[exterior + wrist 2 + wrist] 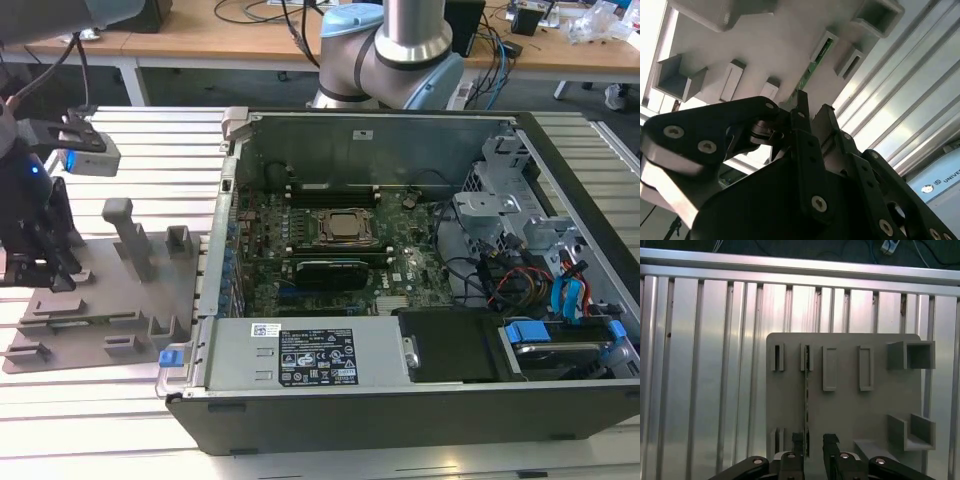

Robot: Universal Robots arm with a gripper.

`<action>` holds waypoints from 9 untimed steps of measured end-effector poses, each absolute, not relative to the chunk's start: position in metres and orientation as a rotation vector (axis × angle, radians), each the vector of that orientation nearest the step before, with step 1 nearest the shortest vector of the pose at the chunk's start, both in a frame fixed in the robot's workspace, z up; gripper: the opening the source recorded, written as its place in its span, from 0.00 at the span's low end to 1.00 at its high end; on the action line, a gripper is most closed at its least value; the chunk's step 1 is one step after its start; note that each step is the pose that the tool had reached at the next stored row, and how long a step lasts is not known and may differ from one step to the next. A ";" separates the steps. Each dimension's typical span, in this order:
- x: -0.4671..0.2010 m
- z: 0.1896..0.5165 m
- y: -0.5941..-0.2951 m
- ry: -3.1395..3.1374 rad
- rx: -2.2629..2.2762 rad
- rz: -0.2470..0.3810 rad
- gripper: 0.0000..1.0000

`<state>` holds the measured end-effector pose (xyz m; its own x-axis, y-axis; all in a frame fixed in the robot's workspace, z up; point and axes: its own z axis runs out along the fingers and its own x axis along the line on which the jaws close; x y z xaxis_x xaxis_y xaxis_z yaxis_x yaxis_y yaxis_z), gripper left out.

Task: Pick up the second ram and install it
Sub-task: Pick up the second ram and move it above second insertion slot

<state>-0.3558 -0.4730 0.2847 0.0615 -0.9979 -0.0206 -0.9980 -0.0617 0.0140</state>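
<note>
I am looking down on the gripper (813, 440) as it is hanging over the grey plate (850, 410), with its two fingers (798, 444) standing apart, released and grasping nothing. The second ram (806, 390) is sitting on its edge in the plate, a thin green strip running between small upright blocks at each end. Its near end is lying in the gap between the fingers, much closer to one than the other. I cannot tell whether that closer finger is touching it; bare plate is showing between the strip and the other finger. In the exterior view I am seeing the plate lying flat on the slatted aluminium table (150, 150) at the exterior view's left, with the gripper low over it. The open computer case (400, 410) is sitting just beside the plate toward the exterior view's right, its motherboard (330, 250) lying exposed inside
</note>
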 end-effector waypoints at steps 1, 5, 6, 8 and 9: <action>-0.356 0.281 -0.473 2.149 -2.286 0.039 0.30; -0.356 0.268 -0.473 2.149 -2.286 0.039 0.30; -0.356 0.266 -0.474 2.149 -2.286 0.039 0.30; -0.356 0.260 -0.476 2.149 -2.286 0.039 0.30; -0.357 0.256 -0.477 2.147 -2.288 0.039 0.30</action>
<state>-0.3574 -0.4769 0.2556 0.0637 -0.9978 -0.0206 -0.9979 -0.0640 0.0140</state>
